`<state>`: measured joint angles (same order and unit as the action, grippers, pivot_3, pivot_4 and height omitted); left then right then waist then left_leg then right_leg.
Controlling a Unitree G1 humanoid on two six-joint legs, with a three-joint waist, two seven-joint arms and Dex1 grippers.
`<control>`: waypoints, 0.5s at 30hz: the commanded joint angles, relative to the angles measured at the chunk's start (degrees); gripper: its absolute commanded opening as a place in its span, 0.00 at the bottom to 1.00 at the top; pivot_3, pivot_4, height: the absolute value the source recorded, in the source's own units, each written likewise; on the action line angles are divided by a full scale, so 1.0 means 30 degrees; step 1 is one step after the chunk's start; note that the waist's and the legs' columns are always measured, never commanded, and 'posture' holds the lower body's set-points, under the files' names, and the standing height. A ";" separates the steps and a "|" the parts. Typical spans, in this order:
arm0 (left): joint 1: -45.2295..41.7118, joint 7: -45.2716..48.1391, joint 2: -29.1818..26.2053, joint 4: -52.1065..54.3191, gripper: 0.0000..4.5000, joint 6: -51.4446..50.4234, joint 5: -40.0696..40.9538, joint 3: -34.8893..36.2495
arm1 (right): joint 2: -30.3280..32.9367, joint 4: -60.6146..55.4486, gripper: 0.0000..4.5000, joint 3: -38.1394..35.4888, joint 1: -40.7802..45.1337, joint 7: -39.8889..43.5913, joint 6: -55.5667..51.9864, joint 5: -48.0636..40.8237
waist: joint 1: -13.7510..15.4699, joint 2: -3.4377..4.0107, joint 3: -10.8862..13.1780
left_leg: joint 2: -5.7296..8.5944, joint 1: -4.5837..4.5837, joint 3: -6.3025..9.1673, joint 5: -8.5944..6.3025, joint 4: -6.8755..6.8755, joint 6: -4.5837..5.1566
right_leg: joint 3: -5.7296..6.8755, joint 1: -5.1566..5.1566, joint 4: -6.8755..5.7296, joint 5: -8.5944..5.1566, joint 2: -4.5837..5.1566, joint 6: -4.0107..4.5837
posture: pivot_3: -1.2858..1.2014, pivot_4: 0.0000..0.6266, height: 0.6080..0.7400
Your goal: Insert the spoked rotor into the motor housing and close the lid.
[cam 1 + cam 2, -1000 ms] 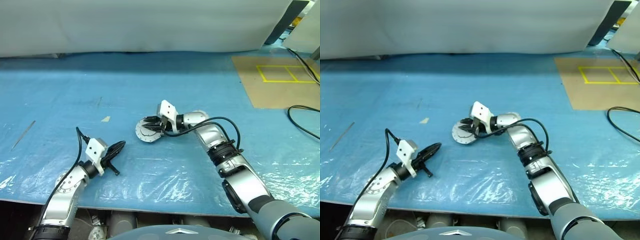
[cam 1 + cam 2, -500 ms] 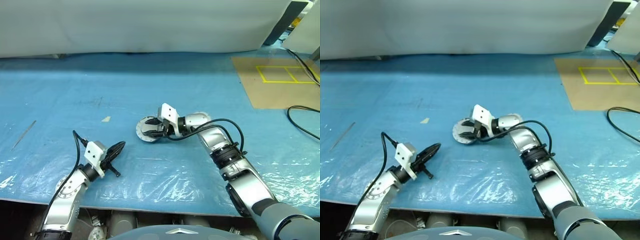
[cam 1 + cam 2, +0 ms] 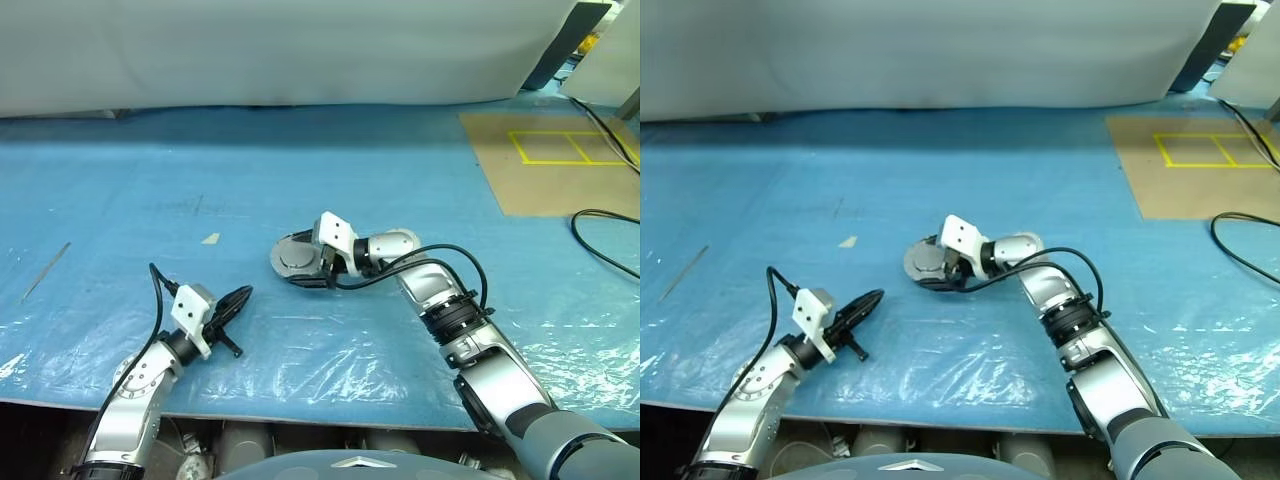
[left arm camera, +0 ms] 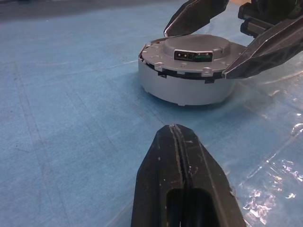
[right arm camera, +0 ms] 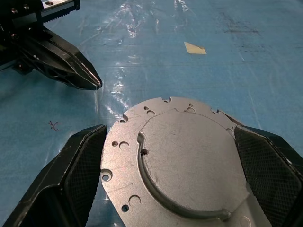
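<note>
Your right gripper (image 3: 312, 268) stands released around the lid (image 5: 177, 163); it's stiff, slick metal, so grip its rim

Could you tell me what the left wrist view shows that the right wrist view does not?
Left wrist view alone: the motor housing's side wall, a small black connector on the lid, and the left gripper's fingers pressed shut.

Right wrist view alone: the lid's scratched top face with its rim holes, and a tan scrap on the blue sheet.

Both: the lid on the housing, with the right gripper's fingers spread either side.
</note>
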<state>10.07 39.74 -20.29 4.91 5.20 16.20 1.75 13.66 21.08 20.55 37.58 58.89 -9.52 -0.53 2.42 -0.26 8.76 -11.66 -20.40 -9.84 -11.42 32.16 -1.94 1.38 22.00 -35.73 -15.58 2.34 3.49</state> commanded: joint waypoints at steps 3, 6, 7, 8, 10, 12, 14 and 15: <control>-0.0314 0.0003 -0.0125 0.0842 0.00 -0.0353 0.0126 -0.0134 | -0.0638 -0.0387 0.99 -0.0766 -0.0233 -0.0076 -0.4096 -0.1460 | -0.0001 0.0000 0.0000 | 0.0000 0.0033 -0.0003 0.0000 -0.0002 -0.0001 | -0.0009 -0.0024 0.0000 -0.0030 -0.0001 0.0052 | 0.52 0.24 1.00; -0.0379 0.0005 -0.0153 0.0891 0.00 -0.0490 0.0109 -0.0161 | -0.0556 -0.0089 0.99 -0.0525 0.0023 -0.0488 -0.3800 -0.0925 | 0.0003 -0.0001 0.0005 | 0.0001 0.0018 -0.0009 0.0001 -0.0008 -0.0005 | -0.0013 -0.0006 0.0003 -0.0023 -0.0001 0.0041 | 0.52 0.24 1.00; -0.0370 -0.0004 -0.0173 0.0968 0.00 -0.0552 0.0090 -0.0186 | -0.0563 0.0008 0.99 -0.0481 0.0071 -0.0543 -0.3807 -0.0883 | 0.0001 -0.0001 0.0005 | -0.0001 0.0021 -0.0009 0.0001 -0.0008 -0.0005 | -0.0012 -0.0008 0.0002 -0.0001 -0.0003 0.0004 | 0.52 0.24 1.00; -0.0378 -0.0017 -0.0184 0.1017 0.00 -0.0603 0.0082 -0.0203 | -0.0574 0.0098 0.99 -0.0448 0.0108 -0.0563 -0.3793 -0.0882 | -0.0001 0.0000 0.0005 | -0.0001 0.0020 -0.0010 0.0001 -0.0012 -0.0007 | -0.0012 -0.0006 0.0003 0.0002 -0.0004 -0.0001 | 0.52 0.24 1.00; -0.0375 -0.0070 -0.0225 0.1158 0.00 -0.0705 0.0072 -0.0191 | -0.0596 0.0166 0.99 -0.0287 0.0140 -0.0560 -0.3780 -0.0846 | -0.0001 0.0000 0.0005 | 0.0000 0.0020 -0.0010 0.0001 -0.0013 -0.0008 | -0.0012 -0.0006 0.0003 0.0002 -0.0003 -0.0002 | 0.52 0.24 1.00; -0.0377 -0.0111 -0.0260 0.1234 0.00 -0.0784 0.0098 -0.0150 | -0.0591 0.0302 0.99 -0.0096 0.0190 -0.0600 -0.3610 -0.0718 | -0.0008 0.0000 0.0005 | 0.0000 0.0021 -0.0010 0.0001 -0.0013 -0.0009 | -0.0012 -0.0006 0.0003 0.0002 -0.0003 -0.0001 | 0.52 0.24 1.00; -0.0337 -0.0168 -0.0318 0.1366 0.00 -0.0870 0.0065 -0.0127 | -0.0588 0.0531 0.99 0.0309 0.0216 -0.0702 -0.3176 -0.0324 | -0.0013 0.0000 0.0005 | -0.0001 0.0025 -0.0010 0.0000 -0.0013 -0.0009 | -0.0012 -0.0007 0.0002 0.0001 -0.0003 0.0001 | 0.52 0.24 1.00; -0.0324 -0.0191 -0.0339 0.1415 0.00 -0.0904 0.0052 -0.0129 | -0.0601 0.0621 0.99 0.0424 0.0227 -0.0744 -0.3021 -0.0204 | -0.0019 -0.0001 0.0005 | -0.0001 0.0028 -0.0011 0.0001 -0.0013 -0.0009 | -0.0012 -0.0008 0.0001 -0.0001 -0.0003 0.0004 | 0.52 0.24 1.00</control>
<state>9.18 39.42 -20.89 6.78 2.32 16.24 0.97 11.89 21.11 19.93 38.77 57.01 -18.59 -2.84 2.36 -0.26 8.78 -11.66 -20.30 -9.87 -11.42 32.13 -1.97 1.34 21.97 -35.73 -15.58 2.33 3.51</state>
